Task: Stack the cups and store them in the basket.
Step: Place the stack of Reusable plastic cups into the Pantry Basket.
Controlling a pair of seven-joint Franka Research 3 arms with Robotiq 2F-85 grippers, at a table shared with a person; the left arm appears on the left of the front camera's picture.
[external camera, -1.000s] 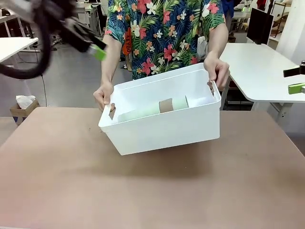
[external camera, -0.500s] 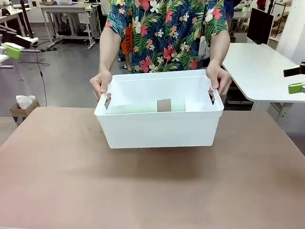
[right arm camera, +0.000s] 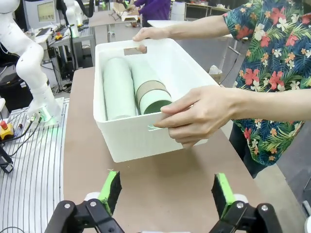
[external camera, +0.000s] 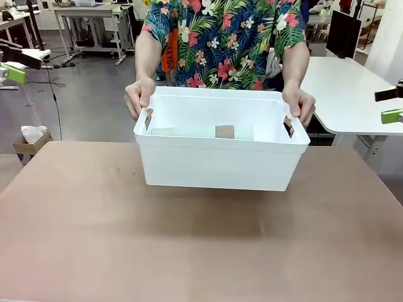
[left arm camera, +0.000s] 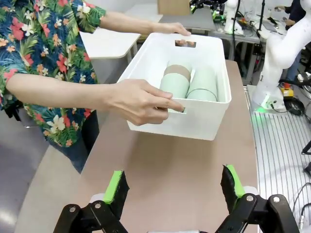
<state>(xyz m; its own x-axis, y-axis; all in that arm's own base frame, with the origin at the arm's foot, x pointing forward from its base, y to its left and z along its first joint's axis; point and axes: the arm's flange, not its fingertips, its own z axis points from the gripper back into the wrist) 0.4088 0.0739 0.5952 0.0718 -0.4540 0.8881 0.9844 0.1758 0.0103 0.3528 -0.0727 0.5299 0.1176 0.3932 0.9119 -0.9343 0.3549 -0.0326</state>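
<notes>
A person holds the white basket (external camera: 220,165) by both end handles, level and slightly above the table. Inside lie two rows of nested cups (external camera: 201,131), pale mint green with one brown cup (external camera: 225,131) among them. In the left wrist view the basket (left arm camera: 199,121) and cups (left arm camera: 204,85) are ahead of my open left gripper (left arm camera: 175,187). In the right wrist view the basket (right arm camera: 131,141) holds the cups (right arm camera: 118,87), the brown one (right arm camera: 149,90) in the right-hand row, beyond my open right gripper (right arm camera: 166,191). Both grippers are drawn back to the picture edges, left gripper (external camera: 16,63) and right gripper (external camera: 390,106).
The person's hands (external camera: 140,95) (external camera: 301,104) grip the basket's handle slots. The brown table (external camera: 189,251) stretches bare in front of the basket. A white side table (external camera: 346,88) stands at the far right, and a cardboard box (external camera: 28,141) sits on the floor at the left.
The person has tipped the basket from tilted to level and shifted it slightly right. My left arm swung from the upper left out to the left edge.
</notes>
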